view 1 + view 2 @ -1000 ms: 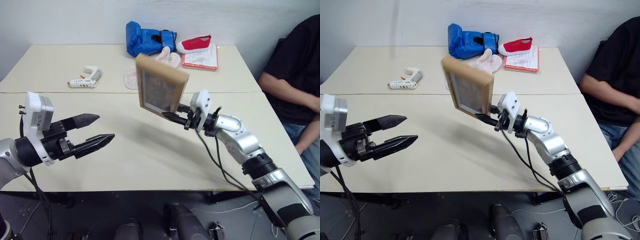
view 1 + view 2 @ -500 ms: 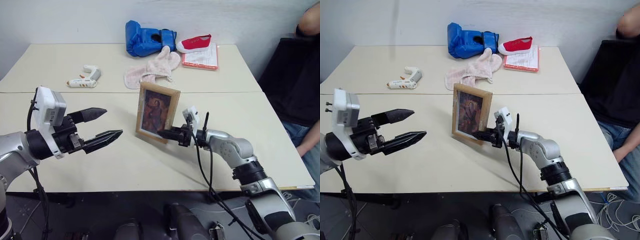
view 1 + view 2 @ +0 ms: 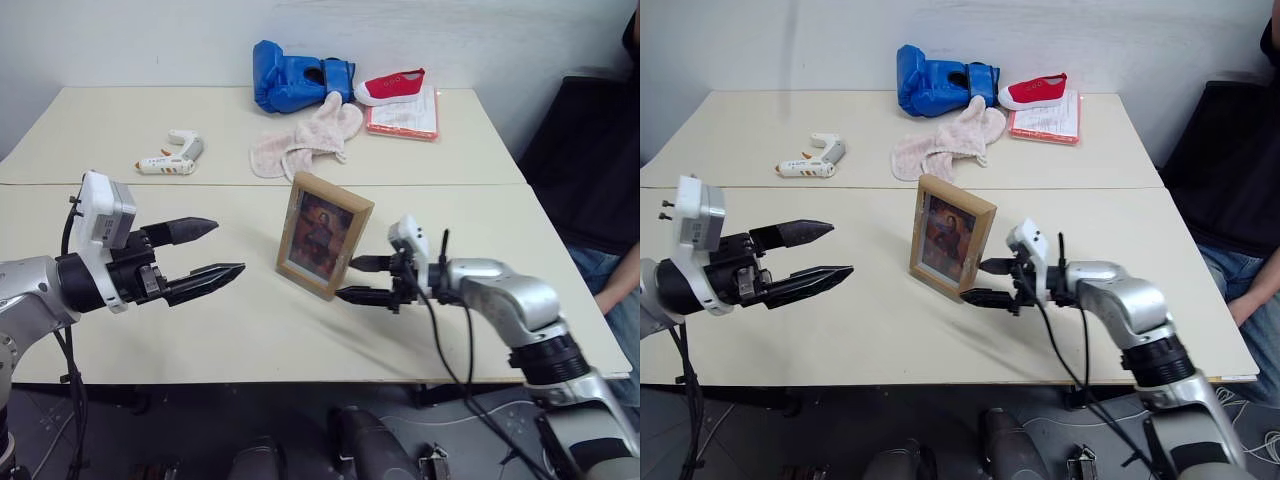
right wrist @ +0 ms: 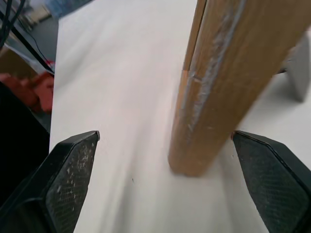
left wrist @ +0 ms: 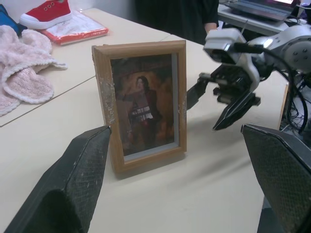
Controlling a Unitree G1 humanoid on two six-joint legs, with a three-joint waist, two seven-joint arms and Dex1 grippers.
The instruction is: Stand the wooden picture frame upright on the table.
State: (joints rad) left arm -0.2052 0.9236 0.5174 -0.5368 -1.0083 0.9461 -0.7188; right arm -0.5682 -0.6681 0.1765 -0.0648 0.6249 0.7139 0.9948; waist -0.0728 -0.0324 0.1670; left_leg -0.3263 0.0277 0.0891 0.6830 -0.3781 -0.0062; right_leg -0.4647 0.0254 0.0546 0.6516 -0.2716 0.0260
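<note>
The wooden picture frame (image 3: pixel 323 235) stands upright on the near section of the cream table (image 3: pixel 480 215), its reddish-brown portrait facing me. My right gripper (image 3: pixel 358 279) is open just to the frame's right, fingers spread and apart from its edge; the right wrist view shows the frame's wooden side (image 4: pixel 228 77) between the two fingers without contact. My left gripper (image 3: pixel 210 249) is open and empty to the frame's left, hovering above the table and pointing toward it. From the left wrist, the frame (image 5: pixel 143 104) stands with the right gripper (image 5: pixel 218 104) beside it.
On the far table section lie a white glue gun (image 3: pixel 172 154), a pink cloth (image 3: pixel 305 140), a blue boxing glove (image 3: pixel 295 78), a red shoe (image 3: pixel 390 87) and a pink-edged clipboard (image 3: pixel 405 117). A person sits at the right edge (image 3: pixel 620 270).
The right gripper lowered the tilted frame from the air onto the table, set it upright, then opened and drew back to the right. The left gripper stayed put and open.
</note>
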